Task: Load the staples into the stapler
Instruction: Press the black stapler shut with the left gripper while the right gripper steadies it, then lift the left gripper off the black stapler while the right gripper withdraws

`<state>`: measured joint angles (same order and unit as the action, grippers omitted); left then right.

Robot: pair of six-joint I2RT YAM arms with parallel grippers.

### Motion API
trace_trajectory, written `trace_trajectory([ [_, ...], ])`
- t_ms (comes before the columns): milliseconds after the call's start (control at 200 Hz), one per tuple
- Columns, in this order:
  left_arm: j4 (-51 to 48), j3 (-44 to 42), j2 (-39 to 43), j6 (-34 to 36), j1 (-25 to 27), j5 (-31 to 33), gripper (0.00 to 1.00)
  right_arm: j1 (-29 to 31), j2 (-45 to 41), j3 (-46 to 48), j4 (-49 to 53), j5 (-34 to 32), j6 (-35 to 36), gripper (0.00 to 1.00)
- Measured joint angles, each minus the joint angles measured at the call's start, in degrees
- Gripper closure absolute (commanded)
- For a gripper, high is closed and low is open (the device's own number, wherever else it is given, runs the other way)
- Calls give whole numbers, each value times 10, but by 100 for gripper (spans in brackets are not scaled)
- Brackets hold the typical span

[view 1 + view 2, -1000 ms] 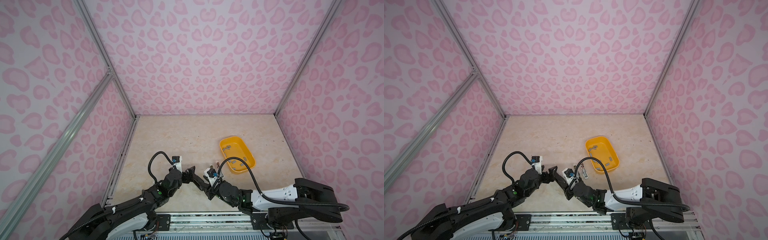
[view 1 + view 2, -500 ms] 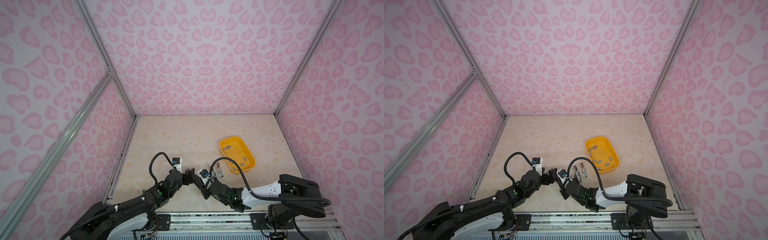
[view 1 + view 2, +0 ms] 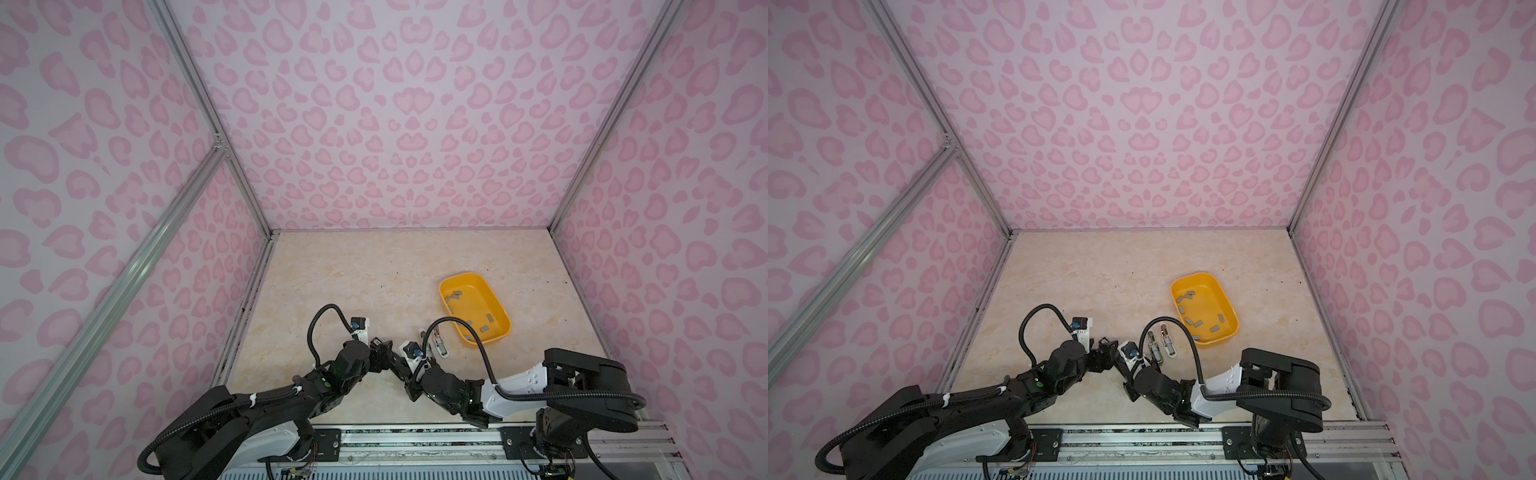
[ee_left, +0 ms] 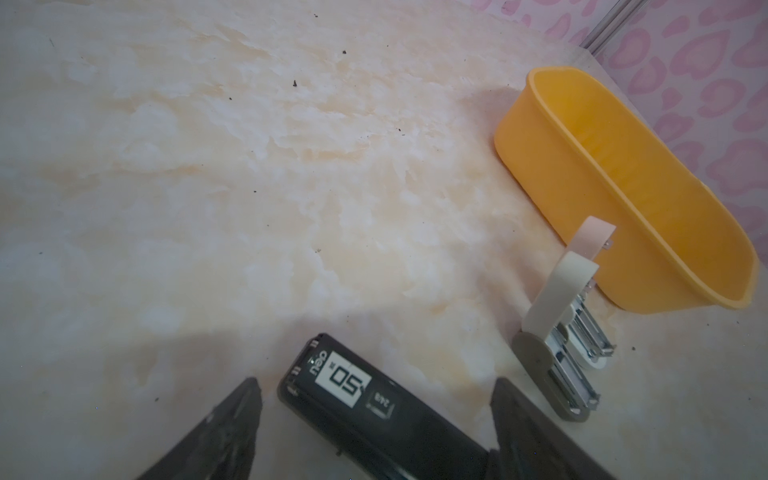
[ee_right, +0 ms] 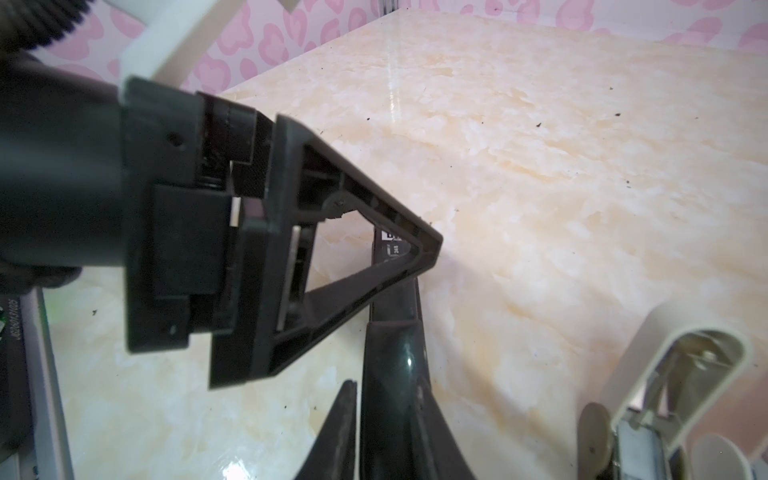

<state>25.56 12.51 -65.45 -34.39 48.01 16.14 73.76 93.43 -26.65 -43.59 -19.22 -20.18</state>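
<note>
A beige marbled tabletop (image 3: pixel 353 270) is walled in by pink heart-patterned panels, and two black robot arms reach in from its front edge. A long black plastic stapler with a white label (image 4: pixel 365 407) lies flat near the middle of that front edge, where the two arms meet over it. The left gripper (image 4: pixel 374 384) is spread wide, one finger on either side of the stapler's labelled end with bare table showing in both gaps. The right gripper (image 5: pixel 386 390) straddles the other end, its fingers drawn in and apparently pressing the stapler's sides. The staples (image 3: pixel 1187 296), small flat grey metal strips, lie scattered inside a yellow rectangular plastic tray (image 3: pixel 476 301) toward the right edge of the tabletop, well apart from both grippers. Two small pale staplers, hinged open (image 4: pixel 557 295), lie just beside the tray's front end. The step in hand looks like securing the black stapler; no staples have been picked up. Next, one gripper would need to hold it steady while the other opens it, before a strip is fetched from the tray.
</note>
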Motion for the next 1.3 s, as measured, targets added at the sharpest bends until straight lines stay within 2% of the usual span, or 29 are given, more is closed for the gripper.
trace_trajectory([
  [320,19,13,-37,0,1,-7,12,-2,33,15,-76,-9,-9,76],
  [1125,62,9,-90,-4,1,21,13,-1,100,19,-174,-17,-33,78],
  [1195,62,9,-90,-4,1,23,13,-2,98,20,-173,-17,-34,76],
  [1300,57,12,-84,-4,1,26,13,-1,80,20,-152,-13,-35,66],
])
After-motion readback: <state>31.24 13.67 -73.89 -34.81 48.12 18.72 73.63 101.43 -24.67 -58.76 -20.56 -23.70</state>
